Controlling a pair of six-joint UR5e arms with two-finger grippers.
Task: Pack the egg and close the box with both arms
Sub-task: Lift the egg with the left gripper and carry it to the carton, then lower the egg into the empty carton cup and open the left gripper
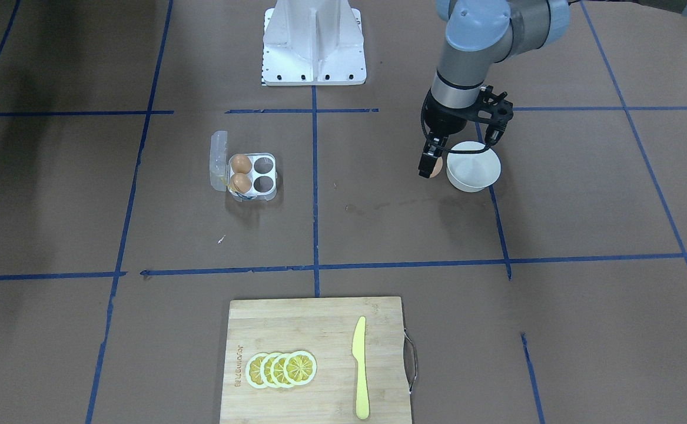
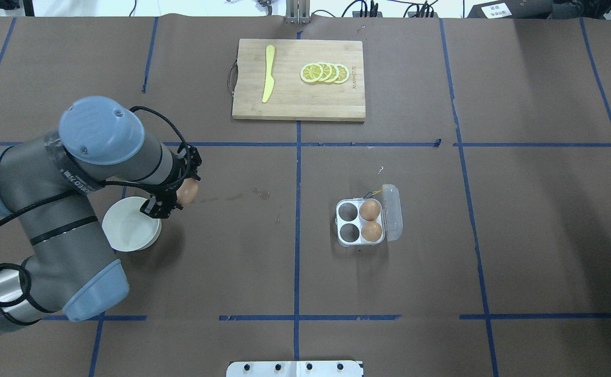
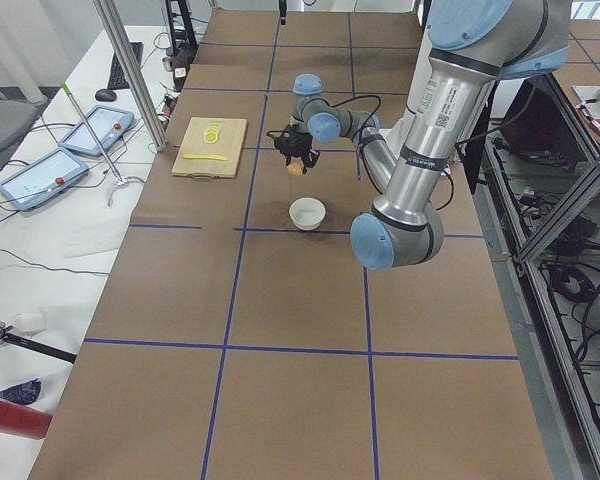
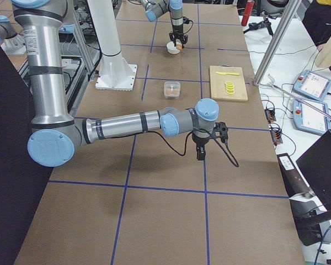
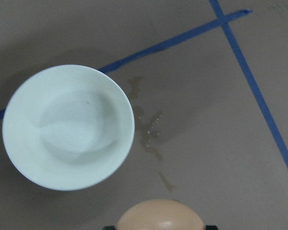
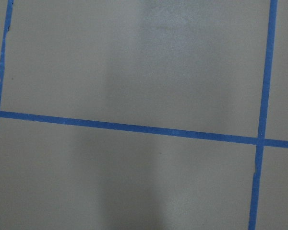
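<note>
My left gripper (image 1: 431, 165) is shut on an orange-brown egg (image 2: 188, 192) and holds it above the table, beside the white bowl (image 1: 474, 176) on the side toward the box. The egg also shows at the bottom edge of the left wrist view (image 5: 159, 216). The bowl (image 5: 67, 127) is empty. The clear box (image 2: 362, 223) stands open near the table's middle, its lid (image 2: 392, 212) folded back. Two eggs (image 2: 370, 220) fill the cells next to the lid; the other two cells are empty. My right gripper (image 4: 201, 153) hangs over bare table far from the box; it is open.
A wooden cutting board (image 2: 284, 99) with lemon slices (image 2: 325, 73) and a yellow knife (image 2: 268, 73) lies at the far side. The white pedestal (image 1: 314, 44) stands at the robot's side. Blue tape lines cross the brown table.
</note>
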